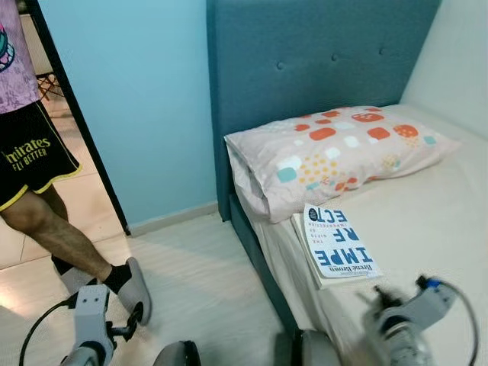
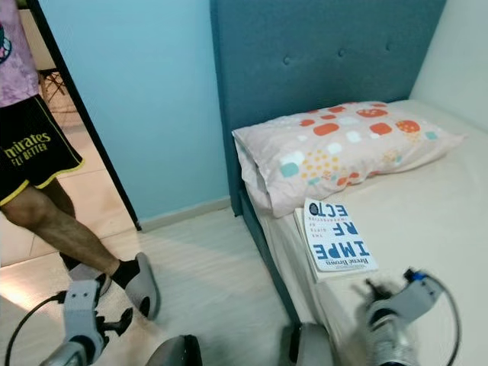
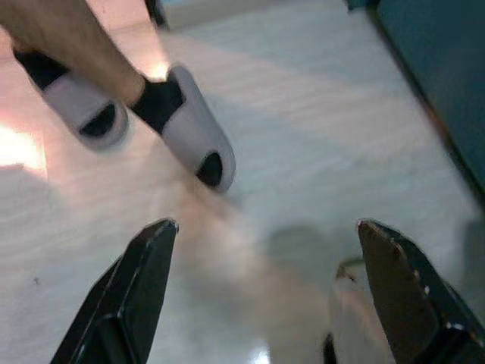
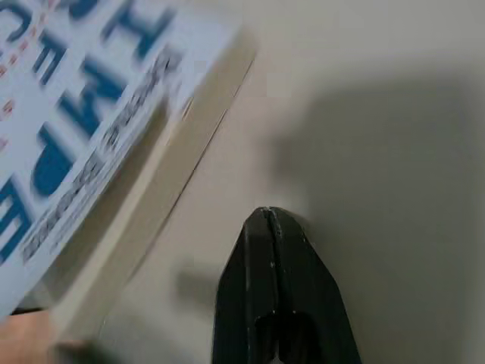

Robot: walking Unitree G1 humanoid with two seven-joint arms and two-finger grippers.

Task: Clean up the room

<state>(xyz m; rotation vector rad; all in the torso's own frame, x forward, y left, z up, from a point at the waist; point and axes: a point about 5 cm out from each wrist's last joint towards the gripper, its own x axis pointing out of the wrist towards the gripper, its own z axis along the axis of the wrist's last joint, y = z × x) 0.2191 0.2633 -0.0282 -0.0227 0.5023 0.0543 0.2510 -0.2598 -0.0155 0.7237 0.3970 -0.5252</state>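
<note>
Blue-walled bedroom, book on bed beside closed right gripper; left gripper spread above floor.

A teal headboard stands against a light blue wall. The pillow is pale pink, patterned with orange, white, teal and yellow patches. The book has a white cover with large blue letters. The sheet is cream. A person wears black shorts with yellow lettering, black socks and grey slippers. The floor is pale wood-grain.
</note>
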